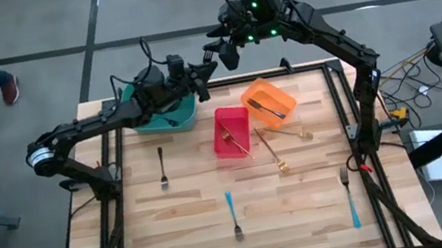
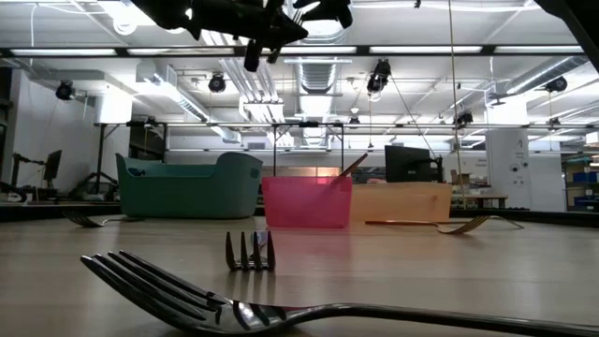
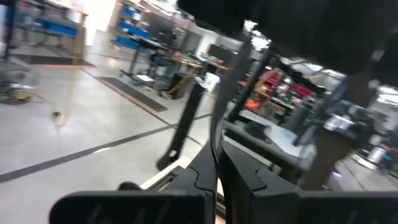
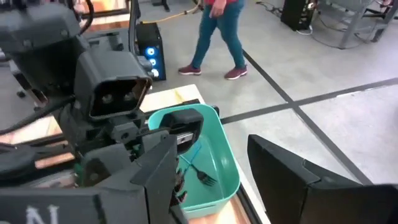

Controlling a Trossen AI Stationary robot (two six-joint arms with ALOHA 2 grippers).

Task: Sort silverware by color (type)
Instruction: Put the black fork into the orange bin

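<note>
High view: both grippers meet above the table's far edge, just beyond the red bin (image 1: 232, 131). The left gripper (image 1: 209, 66) is closed on a silver fork (image 1: 209, 54); the right gripper (image 1: 224, 50) stands partly open beside it. The teal bin (image 4: 217, 163) left of the red bin holds a blue-handled fork (image 4: 200, 168).

Teal bin (image 1: 166, 113), red bin (image 1: 231, 131), orange bin (image 1: 269, 101); person walking (image 4: 219, 36).

Left end effector (image 1: 209, 67) closed, right end effector (image 1: 221, 48) partly open.
</note>
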